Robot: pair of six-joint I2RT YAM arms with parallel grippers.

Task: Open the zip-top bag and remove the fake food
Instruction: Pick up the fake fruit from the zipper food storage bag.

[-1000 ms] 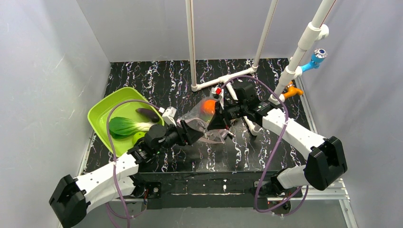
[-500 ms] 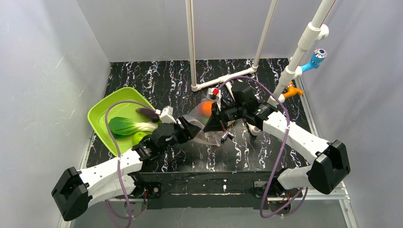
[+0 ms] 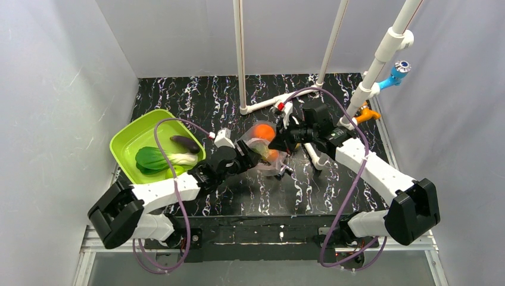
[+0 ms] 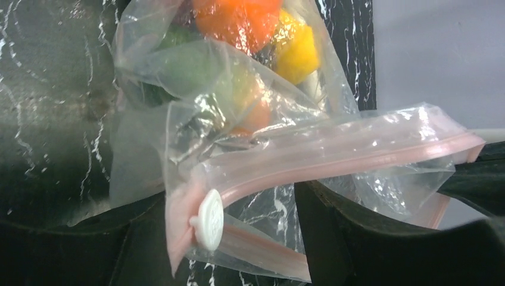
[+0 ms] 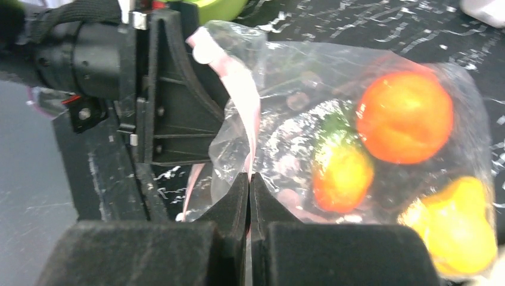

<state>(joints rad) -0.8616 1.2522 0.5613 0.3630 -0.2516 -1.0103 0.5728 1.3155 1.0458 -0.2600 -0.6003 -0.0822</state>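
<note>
The black marbled table (image 3: pixel 309 190) is carrying everything, with the lime-green tray (image 3: pixel 119 143) sitting at its left and a bok choy (image 3: pixel 153 159) and an eggplant (image 3: pixel 184 143) lying in it. The zip-top bag (image 5: pixel 286 119) is sitting mid-table between the two arms. The right gripper (image 5: pixel 249 179) is pinching its film, jaws pressed together just below the pink edge. The left gripper (image 4: pixel 226 238) is facing the mouth with its jaws apart, one on either side of the rim and clamped on nothing as far as can be seen. An orange (image 5: pixel 405 116), a lemon (image 4: pixel 298 50) and other small pieces are lying inside the bag. The two halves of the zip strip (image 4: pixel 357 152) are gaping apart, and the white slider (image 4: pixel 209 217) is sitting at one end. Opening appears to be largely done, so emptying looks like the step in hand. The next move is probably calling for the left gripper to close on the rim and hold it while the right one lets go and opens at the mouth.
</note>
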